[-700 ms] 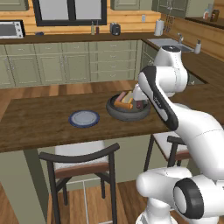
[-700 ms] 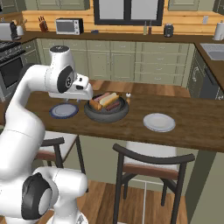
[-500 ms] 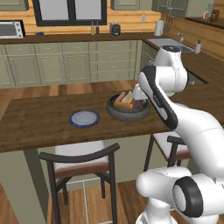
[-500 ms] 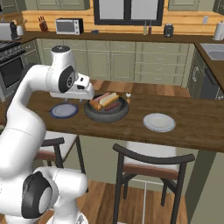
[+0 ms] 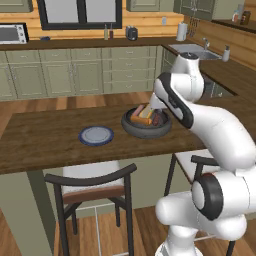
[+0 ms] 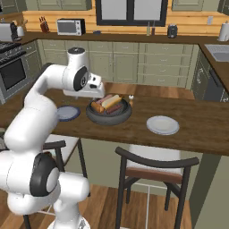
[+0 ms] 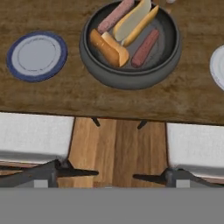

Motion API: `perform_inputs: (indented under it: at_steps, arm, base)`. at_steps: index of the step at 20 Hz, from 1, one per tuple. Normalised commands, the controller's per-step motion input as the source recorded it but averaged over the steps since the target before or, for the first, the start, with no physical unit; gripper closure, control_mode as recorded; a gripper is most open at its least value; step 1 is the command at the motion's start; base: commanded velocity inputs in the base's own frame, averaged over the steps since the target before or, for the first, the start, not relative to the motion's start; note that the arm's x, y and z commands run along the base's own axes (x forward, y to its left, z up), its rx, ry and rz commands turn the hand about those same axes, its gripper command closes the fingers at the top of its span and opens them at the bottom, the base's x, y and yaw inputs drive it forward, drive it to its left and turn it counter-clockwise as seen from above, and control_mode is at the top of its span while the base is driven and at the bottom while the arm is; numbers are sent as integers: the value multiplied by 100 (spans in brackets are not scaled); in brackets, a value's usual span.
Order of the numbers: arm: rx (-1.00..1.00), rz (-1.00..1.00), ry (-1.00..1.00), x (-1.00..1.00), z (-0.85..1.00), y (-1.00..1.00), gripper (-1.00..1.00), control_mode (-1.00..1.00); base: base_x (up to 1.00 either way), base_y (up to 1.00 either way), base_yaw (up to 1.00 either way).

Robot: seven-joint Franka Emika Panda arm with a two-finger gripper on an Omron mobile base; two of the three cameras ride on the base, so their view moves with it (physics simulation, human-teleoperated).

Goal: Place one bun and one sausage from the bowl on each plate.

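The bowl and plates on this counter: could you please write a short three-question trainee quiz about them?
1. True or false: the blue-rimmed plate already holds a bun.
2. How many sausages lie in the bowl? A) one B) two C) four
3. Fill in: in the right base view, the bowl sits between the blue-rimmed plate and the ____ plate.

Key:
1. False; it is bare.
2. B; one sausage lies apart on one side of the buns, the other sausage on their far side.
3. White.
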Motion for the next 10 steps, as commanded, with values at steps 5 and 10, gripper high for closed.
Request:
perform_inputs:
  at_steps: [5, 10]
  arm:
    - [4, -1, 1, 100, -29, -6, -100, -100]
    - [0, 6, 4, 94, -45, 8, -100, -100]
  base:
    - [0, 0, 0]
    - [0, 0, 0]
